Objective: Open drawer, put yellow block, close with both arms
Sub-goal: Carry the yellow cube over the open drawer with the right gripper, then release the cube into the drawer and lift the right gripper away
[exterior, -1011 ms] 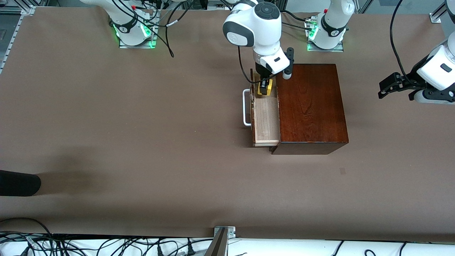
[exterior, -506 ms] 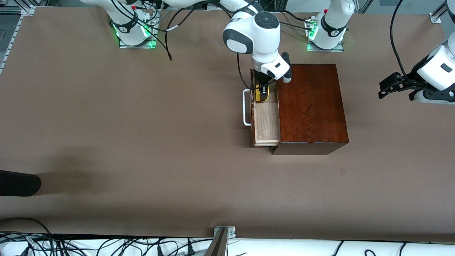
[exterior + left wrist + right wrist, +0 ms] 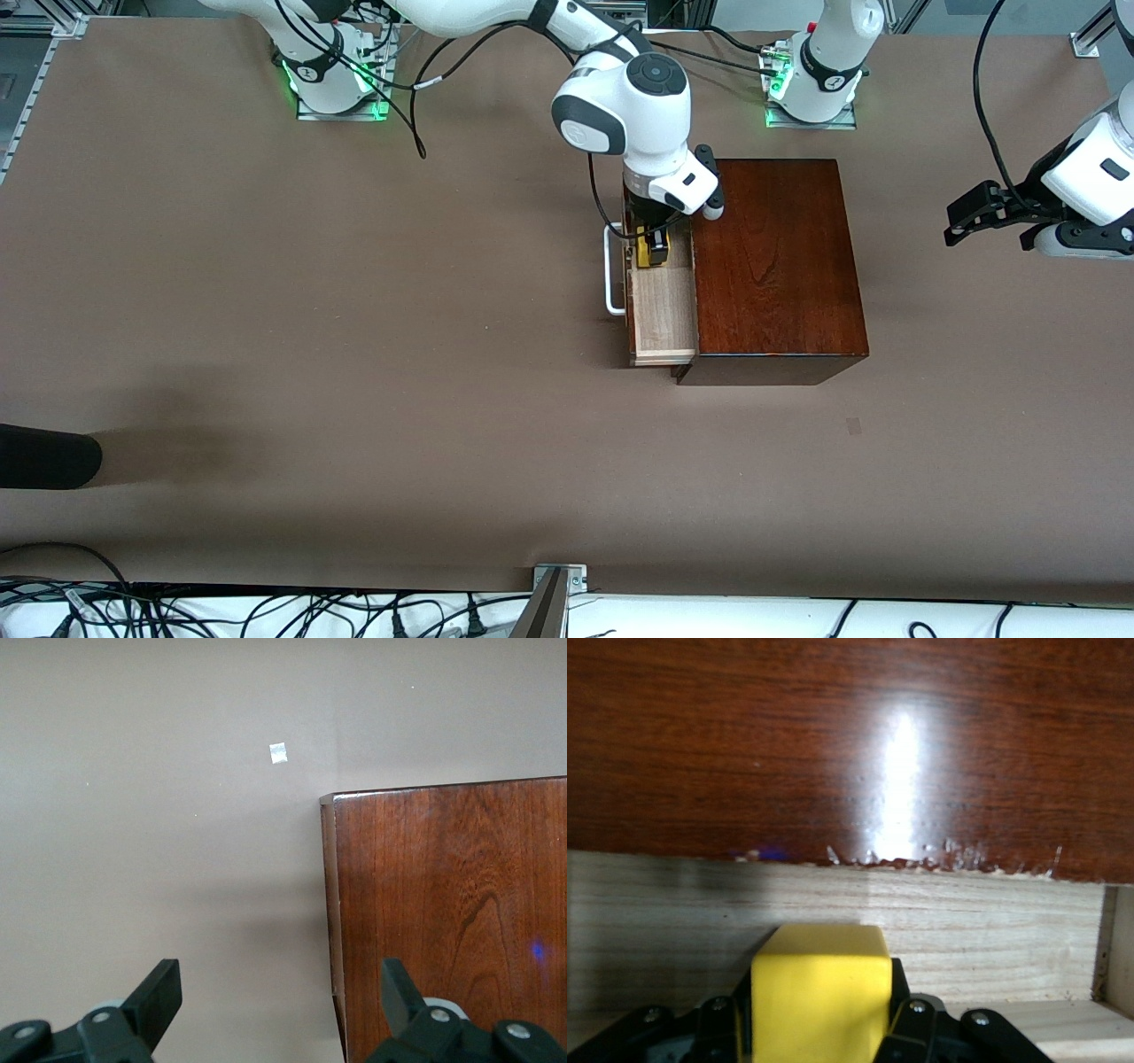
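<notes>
The drawer [image 3: 662,310] is pulled out of the dark mahogany box [image 3: 775,266], its white handle [image 3: 611,270] toward the right arm's end of the table. My right gripper [image 3: 653,248] is shut on the yellow block [image 3: 645,249] and holds it low inside the drawer's end nearer the robots' bases. In the right wrist view the block [image 3: 821,992] sits between the black fingers [image 3: 908,1028], close to the pale drawer floor [image 3: 992,930]. My left gripper [image 3: 961,221] waits open in the air past the box's end; the left wrist view shows its fingers [image 3: 159,992] wide apart over the table.
A dark rounded object [image 3: 44,456] lies at the table's edge at the right arm's end. The box corner [image 3: 443,904] shows in the left wrist view, with a small white mark [image 3: 278,753] on the table. Cables hang along the edge nearest the front camera.
My right gripper has moved down and toward the front camera with the yellow block, lowering it into the drawer. The left arm has not moved.
</notes>
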Motion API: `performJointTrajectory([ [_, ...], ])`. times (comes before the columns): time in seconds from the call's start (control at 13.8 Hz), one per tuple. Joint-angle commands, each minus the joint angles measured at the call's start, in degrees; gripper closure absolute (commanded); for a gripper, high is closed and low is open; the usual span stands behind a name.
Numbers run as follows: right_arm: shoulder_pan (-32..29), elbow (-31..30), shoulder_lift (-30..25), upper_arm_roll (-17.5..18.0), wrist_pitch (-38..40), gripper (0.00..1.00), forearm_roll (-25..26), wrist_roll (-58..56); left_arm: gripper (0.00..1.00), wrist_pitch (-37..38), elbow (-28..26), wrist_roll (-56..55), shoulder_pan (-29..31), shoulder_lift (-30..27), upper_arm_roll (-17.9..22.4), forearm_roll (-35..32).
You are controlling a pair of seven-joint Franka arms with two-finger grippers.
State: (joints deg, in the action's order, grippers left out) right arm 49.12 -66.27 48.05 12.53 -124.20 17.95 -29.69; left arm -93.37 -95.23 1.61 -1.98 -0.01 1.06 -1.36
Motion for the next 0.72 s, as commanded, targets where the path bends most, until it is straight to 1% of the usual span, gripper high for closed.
performJointTrajectory([
  [0.0, -0.95, 1.41, 1.43, 0.21, 0.89, 1.00, 0.86, -1.69, 0.00, 1.17, 1.28, 1.55, 0.31, 0.36, 0.08, 1.18],
  [0.29, -1.48, 1.23, 2.40, 0.21, 0.28, 1.00, 0.86, -1.69, 0.00, 1.17, 1.36, 1.55, 0.31, 0.53, 0.08, 1.09],
  [0.36, -1.57, 1.23, 2.40, 0.21, 0.36, 0.96, 0.86, -1.69, 0.00, 1.17, 1.36, 1.55, 0.31, 0.53, -0.01, 1.18],
  [0.43, -1.57, 1.32, 2.31, 0.21, 0.36, 0.37, 0.95, -2.03, 0.00, 1.17, 1.36, 1.55, 0.31, 0.53, -0.01, 1.18],
  [0.51, -1.66, 1.49, 1.96, 0.30, 1.15, 0.00, 0.51, -2.12, 0.00, 1.17, 1.36, 1.55, 0.22, 0.53, 0.08, 1.09],
  [0.65, -3.05, 1.67, 0.56, 0.56, 3.16, 0.00, -1.67, -2.12, 0.00, 1.17, 1.36, 1.55, 0.31, 0.53, -0.01, 1.18],
])
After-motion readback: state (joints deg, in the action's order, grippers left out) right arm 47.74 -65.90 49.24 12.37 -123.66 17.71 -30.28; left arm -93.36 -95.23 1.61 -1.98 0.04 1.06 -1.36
